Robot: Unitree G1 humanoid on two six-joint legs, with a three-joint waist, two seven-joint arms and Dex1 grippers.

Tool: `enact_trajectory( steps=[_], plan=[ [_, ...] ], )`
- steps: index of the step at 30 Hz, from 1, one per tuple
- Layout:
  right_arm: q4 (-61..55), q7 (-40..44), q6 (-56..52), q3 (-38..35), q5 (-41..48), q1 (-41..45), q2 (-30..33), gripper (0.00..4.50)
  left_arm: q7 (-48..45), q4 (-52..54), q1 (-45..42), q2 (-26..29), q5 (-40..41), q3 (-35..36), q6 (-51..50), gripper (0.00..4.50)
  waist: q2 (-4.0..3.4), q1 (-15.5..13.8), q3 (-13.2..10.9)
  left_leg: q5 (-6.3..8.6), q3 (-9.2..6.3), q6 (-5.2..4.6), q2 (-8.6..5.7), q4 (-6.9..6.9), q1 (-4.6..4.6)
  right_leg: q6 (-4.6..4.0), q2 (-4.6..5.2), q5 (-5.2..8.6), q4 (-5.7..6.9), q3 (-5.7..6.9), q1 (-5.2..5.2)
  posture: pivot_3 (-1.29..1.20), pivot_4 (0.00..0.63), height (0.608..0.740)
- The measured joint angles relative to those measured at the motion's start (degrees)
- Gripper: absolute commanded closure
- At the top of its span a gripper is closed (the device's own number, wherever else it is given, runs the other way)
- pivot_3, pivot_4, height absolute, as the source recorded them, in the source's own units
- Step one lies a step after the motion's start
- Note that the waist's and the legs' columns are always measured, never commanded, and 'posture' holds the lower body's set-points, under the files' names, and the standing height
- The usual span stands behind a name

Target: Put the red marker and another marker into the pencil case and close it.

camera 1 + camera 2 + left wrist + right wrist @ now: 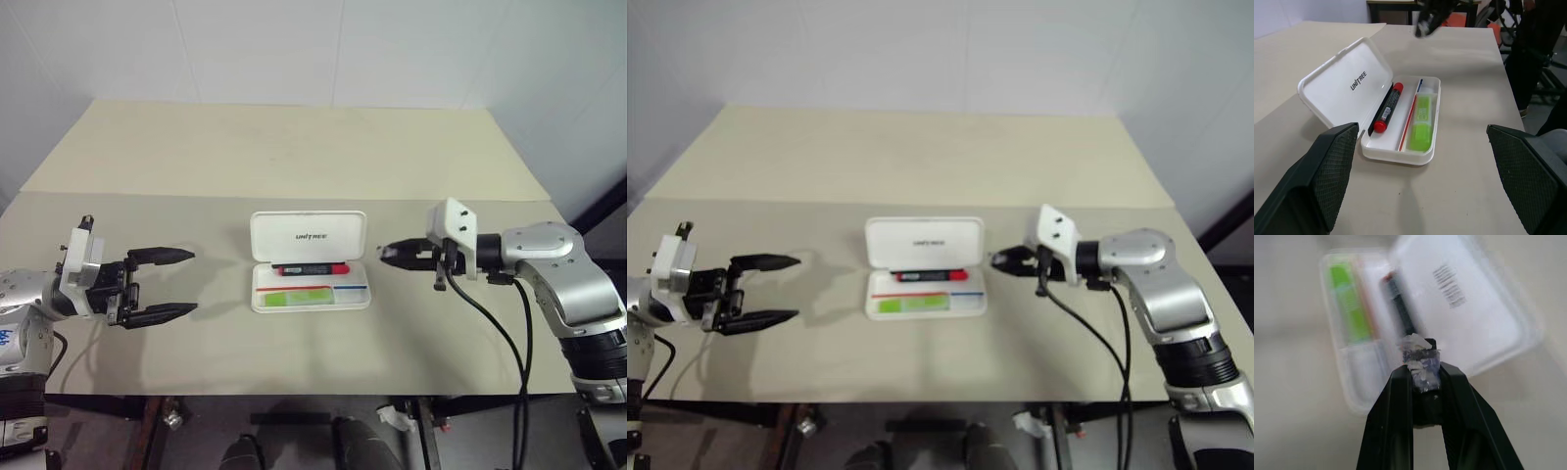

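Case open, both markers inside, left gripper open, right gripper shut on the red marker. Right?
Not quite. The right gripper is shut on a small whitish thing: the red marker lies in the pencil case beside the green highlighter, as the left wrist view shows. Case open and left gripper open are correct.

Left gripper gapes wide, level; right gripper pinched closed, pointing left

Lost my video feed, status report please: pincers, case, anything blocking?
Left pincer open, empty. Right pincer shut on a small whitish thing, beside the case. Red marker and green highlighter inside; lid up. Nothing blocking.
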State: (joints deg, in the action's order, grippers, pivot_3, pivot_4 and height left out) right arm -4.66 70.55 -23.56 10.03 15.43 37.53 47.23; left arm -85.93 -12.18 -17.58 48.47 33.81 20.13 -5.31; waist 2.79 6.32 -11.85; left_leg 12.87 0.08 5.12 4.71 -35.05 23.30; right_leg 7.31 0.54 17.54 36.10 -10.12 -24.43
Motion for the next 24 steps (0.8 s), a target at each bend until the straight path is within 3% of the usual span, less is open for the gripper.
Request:
enact_trajectory(
  steps=[9,24],
  plan=[
    [5.7,6.8,4.0,7.9,-4.6,8.0,-3.9,4.1,0.9,2.9,4.2,-0.5,0.5,0.5,0.4,0.0,0.0,0.3,0.0,0.0,0.16,0.0,0.01,-0.03,0.0,0.01,-0.01,-0.01,0.17,-0.14,-0.13,0.0,0.15,0.74],
    [11.8,8.2,3.1,10.1,-8.2,11.1,-9.4,4.1,3.9,7.4,9.0,-1.0,2.9,4.0,-0.1,0.0,0.0,0.4,0.0,0.0,0.18,0.0,0.0,-0.1,-0.04,0.01,-0.02,0.0,0.41,-0.15,-0.18,0.0,0.15,0.74]
  ],
)
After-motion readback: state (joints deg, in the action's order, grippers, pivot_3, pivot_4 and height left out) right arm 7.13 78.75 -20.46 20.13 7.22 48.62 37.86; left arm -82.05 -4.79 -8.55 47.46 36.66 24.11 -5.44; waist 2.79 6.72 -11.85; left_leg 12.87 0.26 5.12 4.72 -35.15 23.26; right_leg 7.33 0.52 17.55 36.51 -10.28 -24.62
